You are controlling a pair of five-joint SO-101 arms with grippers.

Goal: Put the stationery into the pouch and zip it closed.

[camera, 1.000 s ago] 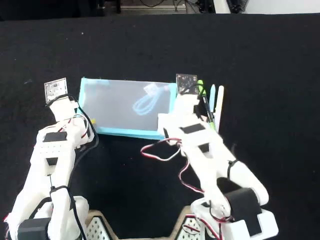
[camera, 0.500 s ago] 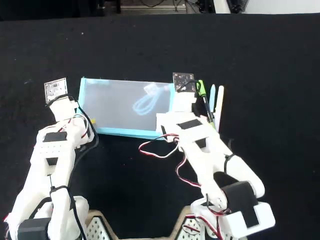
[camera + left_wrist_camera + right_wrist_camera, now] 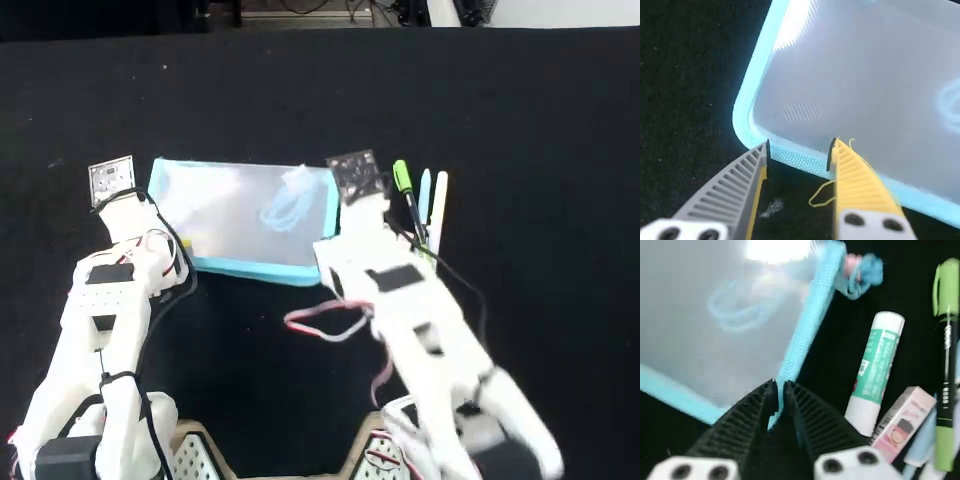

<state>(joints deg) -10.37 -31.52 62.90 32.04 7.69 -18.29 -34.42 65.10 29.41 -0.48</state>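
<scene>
Early stage: my right gripper (image 3: 779, 388) was pinched on the pouch (image 3: 240, 215) edge, my left gripper (image 3: 799, 150) open at its corner; pens (image 3: 425, 193) and glue stick (image 3: 872, 375) lay outside.

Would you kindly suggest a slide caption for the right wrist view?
The right gripper pinches the pouch by its blue edge; glue stick, pink box and green marker lie outside.

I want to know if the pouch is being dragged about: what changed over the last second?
The right gripper, shut on the edge of the pouch, swung toward the left gripper and dragged the pouch that way, tilting it slightly. The left gripper stayed open at the pouch's corner, and the pens did not move.
</scene>
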